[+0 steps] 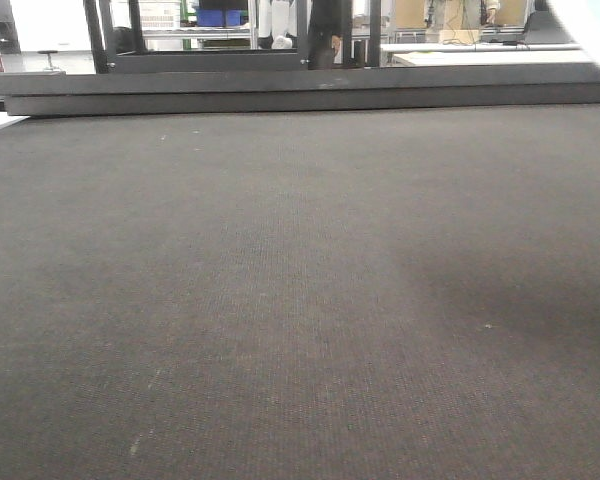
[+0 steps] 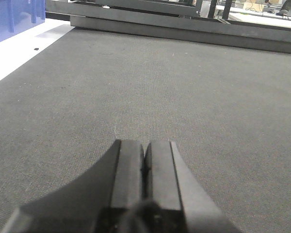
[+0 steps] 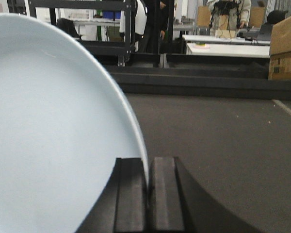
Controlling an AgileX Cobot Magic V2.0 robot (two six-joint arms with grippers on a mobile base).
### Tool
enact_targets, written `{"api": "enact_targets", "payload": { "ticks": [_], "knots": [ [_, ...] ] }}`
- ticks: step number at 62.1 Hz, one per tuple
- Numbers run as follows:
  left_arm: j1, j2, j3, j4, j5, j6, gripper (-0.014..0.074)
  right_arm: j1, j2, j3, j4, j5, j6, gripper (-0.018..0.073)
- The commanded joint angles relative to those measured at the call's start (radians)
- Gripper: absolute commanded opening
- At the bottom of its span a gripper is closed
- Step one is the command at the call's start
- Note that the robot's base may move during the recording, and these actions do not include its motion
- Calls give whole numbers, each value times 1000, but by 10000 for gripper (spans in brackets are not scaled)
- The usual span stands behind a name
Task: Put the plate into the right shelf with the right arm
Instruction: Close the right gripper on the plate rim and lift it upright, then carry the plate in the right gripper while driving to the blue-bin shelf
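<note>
Plate [image 3: 53, 126]: pale, glossy and rigid, filling the left half of the right wrist view and standing on edge. It is judged ceramic or similar. That would make it moderately heavy for a rim grip, slippery on its glaze and liable to chip or break if knocked or dropped. The rim is the only practical hold. With the disc hanging off to one side of the pads, it may swing or slip under a quick move.

Left gripper [image 2: 144, 165]: fingers pressed together with nothing between them, low over the dark mat [image 2: 150, 82].

Right gripper [image 3: 148, 194]: at lower centre of its frame, fingers nearly together and pinching the plate's thin rim, which runs down into the slot between them.

A cardboard box [image 3: 285, 48] stands at upper right. The target shelf cannot be identified. In the front view, the pale wedge [image 1: 590, 25] at upper right may be the plate. Cannot tell.
</note>
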Motion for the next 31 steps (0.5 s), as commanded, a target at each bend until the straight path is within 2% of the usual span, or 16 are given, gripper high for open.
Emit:
{"api": "enact_targets", "payload": {
  "ticks": [1, 31],
  "knots": [
    [-2, -10, 10, -8, -90, -7, -128, -8, 5, -29, -12, -107, -8, 50],
    [-2, -10, 10, -8, -90, -7, -128, -8, 5, -29, -12, -106, -8, 50]
  ]
}}
